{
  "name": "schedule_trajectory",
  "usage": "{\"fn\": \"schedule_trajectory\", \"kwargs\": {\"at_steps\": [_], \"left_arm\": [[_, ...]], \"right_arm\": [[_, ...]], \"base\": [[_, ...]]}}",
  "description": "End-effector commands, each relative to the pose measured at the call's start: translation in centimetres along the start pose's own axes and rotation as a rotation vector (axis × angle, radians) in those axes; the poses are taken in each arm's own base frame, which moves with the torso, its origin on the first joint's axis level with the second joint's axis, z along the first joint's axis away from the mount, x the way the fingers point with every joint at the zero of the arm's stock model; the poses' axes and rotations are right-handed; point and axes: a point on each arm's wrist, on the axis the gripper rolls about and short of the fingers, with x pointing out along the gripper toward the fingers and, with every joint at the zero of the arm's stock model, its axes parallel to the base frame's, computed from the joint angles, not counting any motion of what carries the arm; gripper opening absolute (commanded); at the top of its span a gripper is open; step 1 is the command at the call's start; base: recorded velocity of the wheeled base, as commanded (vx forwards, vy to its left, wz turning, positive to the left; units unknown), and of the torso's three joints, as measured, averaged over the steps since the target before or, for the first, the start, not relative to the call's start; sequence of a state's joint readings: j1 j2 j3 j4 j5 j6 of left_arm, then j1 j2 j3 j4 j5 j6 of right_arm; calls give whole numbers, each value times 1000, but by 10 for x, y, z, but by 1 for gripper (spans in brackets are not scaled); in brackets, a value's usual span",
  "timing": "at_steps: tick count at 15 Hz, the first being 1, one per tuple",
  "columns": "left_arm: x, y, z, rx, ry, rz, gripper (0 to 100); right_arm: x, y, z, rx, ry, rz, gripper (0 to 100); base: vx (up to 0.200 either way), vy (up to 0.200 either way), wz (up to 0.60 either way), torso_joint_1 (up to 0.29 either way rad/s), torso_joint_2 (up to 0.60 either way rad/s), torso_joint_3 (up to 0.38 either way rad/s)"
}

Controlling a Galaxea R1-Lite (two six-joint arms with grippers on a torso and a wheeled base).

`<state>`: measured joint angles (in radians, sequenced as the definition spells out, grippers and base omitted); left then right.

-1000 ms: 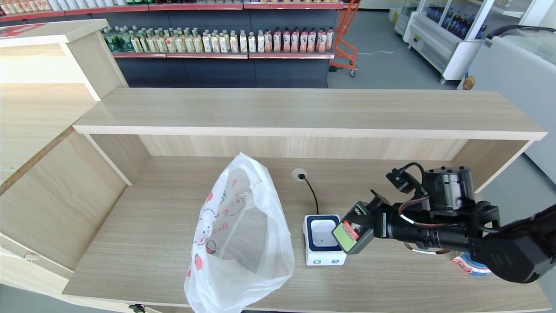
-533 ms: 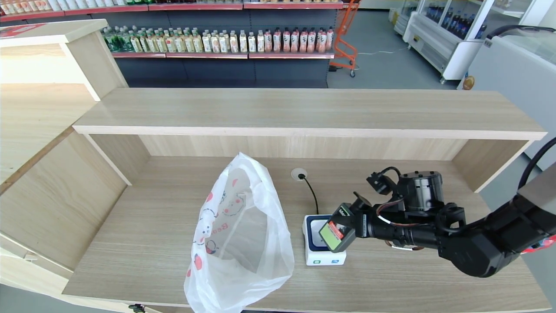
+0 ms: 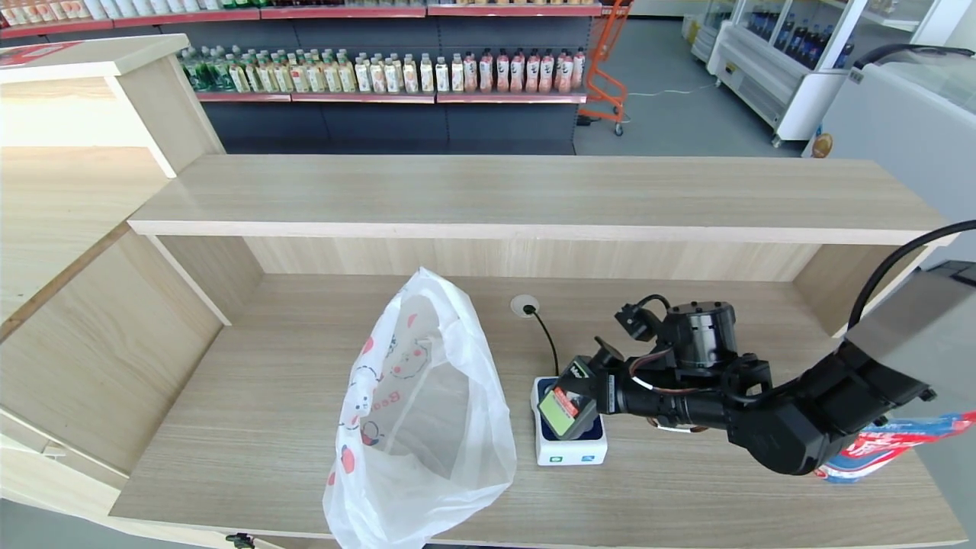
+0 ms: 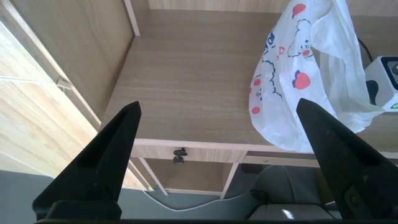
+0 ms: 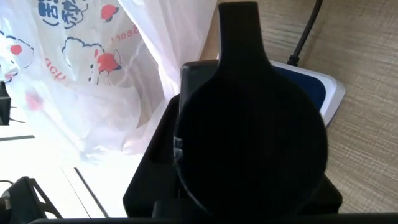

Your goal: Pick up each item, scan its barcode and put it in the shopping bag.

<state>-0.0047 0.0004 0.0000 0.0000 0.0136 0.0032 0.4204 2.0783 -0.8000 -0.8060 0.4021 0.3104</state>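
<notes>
Head view: right end effector (image 3: 583,393) clamped on a small green-faced item (image 3: 562,415), held just above the blue window of the scanner (image 3: 572,451), green face tilted up toward the camera; whether a barcode faces the window cannot be told. The shopping bag (image 3: 419,412) stands open on the bench (image 3: 252,427) just beside the scanner, on the robot's left of it. Nothing plain inside through the film, so probably nothing bagged yet. A red, white and blue packet (image 3: 877,446) lies on the bench at the far right, partly under the right arm; judged the next piece waiting. Left wrist view: left end effector (image 4: 217,106) spread wide, holding nothing, hanging off the near-left edge of the bench, well apart from the bag (image 4: 298,74) and the scanner corner (image 4: 382,81). Right wrist view: a dark silhouette close to the lens, taken for the held item, sits over the scanner's blue top (image 5: 311,90), bag film (image 5: 81,62) alongside, cable (image 5: 308,31) running away behind. Judgement: first item picked and at the scan step; bagging it, then the packet's whole cycle, remain.
</notes>
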Motion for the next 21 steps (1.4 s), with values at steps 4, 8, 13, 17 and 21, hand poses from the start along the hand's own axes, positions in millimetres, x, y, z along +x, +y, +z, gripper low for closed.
{"fn": "schedule_trajectory", "kwargs": {"at_steps": [4,8,13,17,21], "left_arm": [[0,0,0,0,0,0,100],[0,0,0,0,0,0,100],[0,0,0,-2,0,0,100],[0,0,0,-2,0,0,100],[0,0,0,-3,0,-1,100]], "right_arm": [[1,0,2,4,-5,0,0],[-49,9,28,22,-121,-17,0],[-111,10,17,-74,-170,-92,0],[-136,24,13,-117,-207,-85,0],[-143,27,9,-123,-209,-85,0]], "base": [[0,0,0,0,0,0],[0,0,0,0,0,0],[-120,0,0,2,0,2],[0,0,0,0,0,0],[0,150,0,2,2,1]]}}
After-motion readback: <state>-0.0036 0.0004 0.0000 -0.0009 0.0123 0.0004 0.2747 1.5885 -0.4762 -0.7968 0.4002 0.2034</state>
